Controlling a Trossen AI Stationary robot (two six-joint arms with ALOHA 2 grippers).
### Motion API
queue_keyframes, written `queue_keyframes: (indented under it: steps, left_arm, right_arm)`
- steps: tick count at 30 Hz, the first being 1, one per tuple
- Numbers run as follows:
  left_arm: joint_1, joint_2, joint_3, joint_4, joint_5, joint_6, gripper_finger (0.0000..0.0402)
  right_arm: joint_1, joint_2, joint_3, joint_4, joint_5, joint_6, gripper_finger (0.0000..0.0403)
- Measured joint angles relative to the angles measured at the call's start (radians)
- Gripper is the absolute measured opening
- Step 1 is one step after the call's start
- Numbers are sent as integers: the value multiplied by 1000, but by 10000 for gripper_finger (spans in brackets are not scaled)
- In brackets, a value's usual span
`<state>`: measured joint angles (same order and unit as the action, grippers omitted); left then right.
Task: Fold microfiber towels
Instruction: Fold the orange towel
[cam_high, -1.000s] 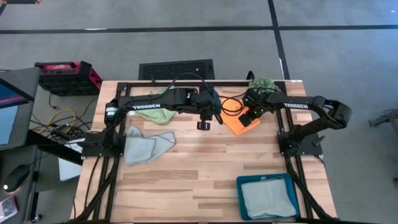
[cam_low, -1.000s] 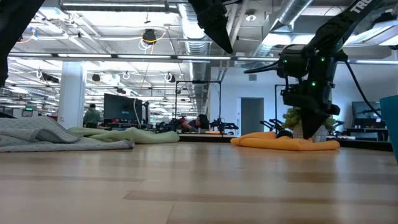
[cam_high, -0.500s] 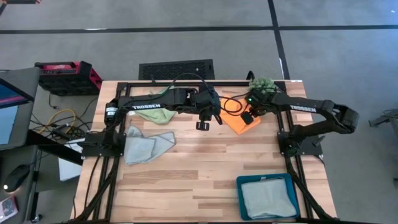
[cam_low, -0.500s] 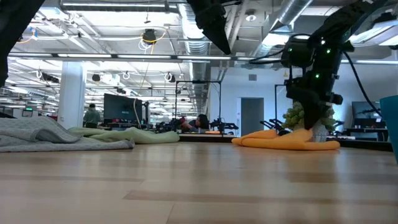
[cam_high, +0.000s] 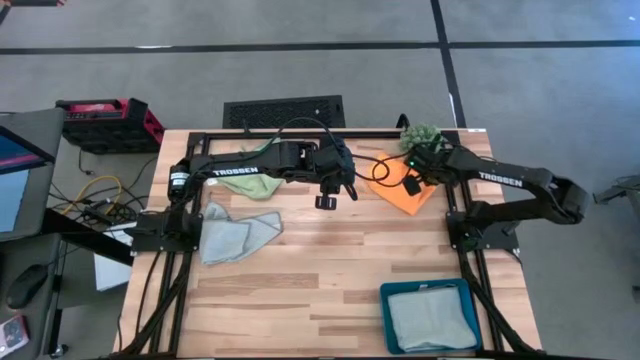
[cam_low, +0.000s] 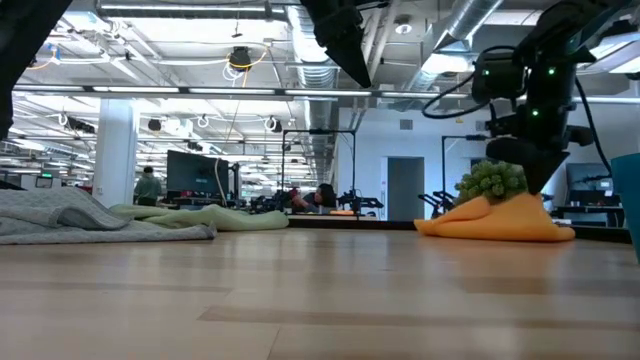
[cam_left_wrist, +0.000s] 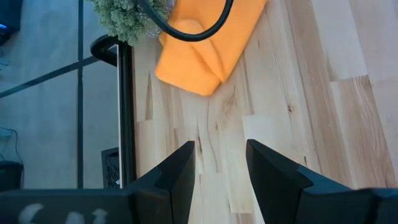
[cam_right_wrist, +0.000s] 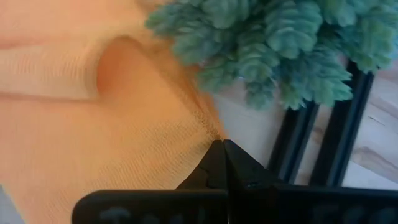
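The orange towel lies at the tabletop's far right, partly hidden under the right pincer, which is clamped on its edge beside the spiky plant, while the left pincer hovers apart over bare wood.

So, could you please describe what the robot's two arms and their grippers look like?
Both arms are dark, near-black jointed links with white TROSSEN lettering. A black cable loops above the left arm; the right arm shows small green lights near its wrist. The left gripper has two dark, flat, tapering fingers; the right gripper has dark, pointed fingers.
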<state>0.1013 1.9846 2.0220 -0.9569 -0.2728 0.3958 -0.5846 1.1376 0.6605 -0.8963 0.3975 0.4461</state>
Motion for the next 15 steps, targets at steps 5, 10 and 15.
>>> queue_keyframes:
  steps: [5,10,15]
  left_arm:
    - [0,0,0,-3,0,0,137]
    - [0,0,0,-4,0,0,137]
    - [0,0,0,-7,0,0,137]
  right_arm:
    - [-41,30,0,-13,40,23,1]
    - [-93,78,0,-35,85,51,1]
    - [-121,140,2,-34,85,52,4]
